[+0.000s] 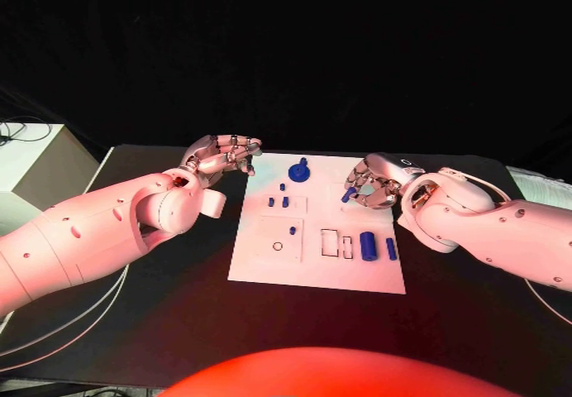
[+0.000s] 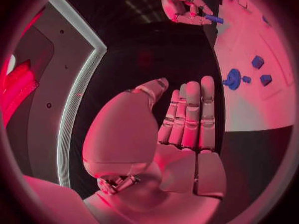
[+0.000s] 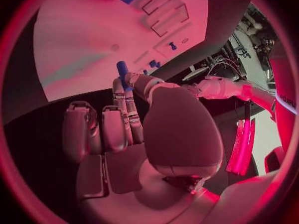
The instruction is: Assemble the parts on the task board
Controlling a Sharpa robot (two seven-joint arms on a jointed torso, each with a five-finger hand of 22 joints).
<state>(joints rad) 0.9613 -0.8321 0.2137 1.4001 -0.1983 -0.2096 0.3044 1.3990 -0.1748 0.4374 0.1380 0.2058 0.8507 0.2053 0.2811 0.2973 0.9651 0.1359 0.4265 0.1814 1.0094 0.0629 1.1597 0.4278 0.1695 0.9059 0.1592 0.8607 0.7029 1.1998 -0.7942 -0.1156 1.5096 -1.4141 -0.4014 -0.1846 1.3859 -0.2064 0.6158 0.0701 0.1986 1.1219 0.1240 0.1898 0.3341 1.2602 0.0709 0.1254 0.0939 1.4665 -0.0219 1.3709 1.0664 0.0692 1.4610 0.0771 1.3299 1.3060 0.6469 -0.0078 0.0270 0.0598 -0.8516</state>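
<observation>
The white task board (image 1: 316,269) lies in the middle of the black table. My right hand (image 1: 372,184) hovers over the board's far right part and pinches a small blue peg (image 1: 347,196) between thumb and a finger; the right wrist view shows the peg (image 3: 122,68) sticking out past the fingertips. A round blue part (image 1: 298,172) stands at the board's far edge. Small blue pegs (image 1: 286,201) sit in the board's left half. Two blue cylinders (image 1: 369,246) lie at its right side. My left hand (image 1: 224,155) hangs beside the board's far left corner, fingers stretched out, holding nothing.
Empty rectangular slots (image 1: 329,242) and a ring-shaped recess (image 1: 278,246) mark the board's middle. A pale box (image 1: 30,165) stands off the table at the far left. Cables (image 1: 72,318) hang along the table's left edge. Bare black tabletop (image 1: 178,331) surrounds the board.
</observation>
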